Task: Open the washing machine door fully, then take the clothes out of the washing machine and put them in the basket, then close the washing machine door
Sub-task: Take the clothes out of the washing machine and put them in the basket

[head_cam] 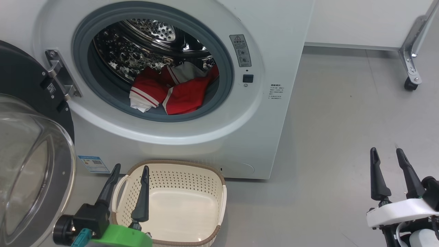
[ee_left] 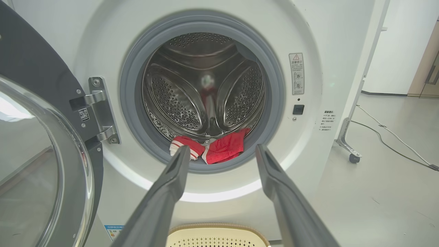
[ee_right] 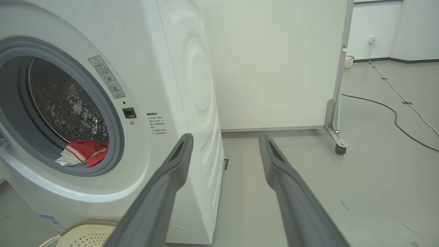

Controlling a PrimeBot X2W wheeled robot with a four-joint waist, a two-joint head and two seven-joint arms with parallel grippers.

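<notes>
Head cam looks down at washing machine [head_cam: 274, 51]; L wrist faces it straight-on, R wrist obliquely; all share clothes [head_cam: 185, 97].

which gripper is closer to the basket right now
Left. The left gripper is right by the basket, at its left handle and above its rim; the right gripper is far off to its right, over the floor.

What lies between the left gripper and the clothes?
From the left gripper, open air, then the gasket's lower lip, then the clothes; left wrist view shows this.
</notes>
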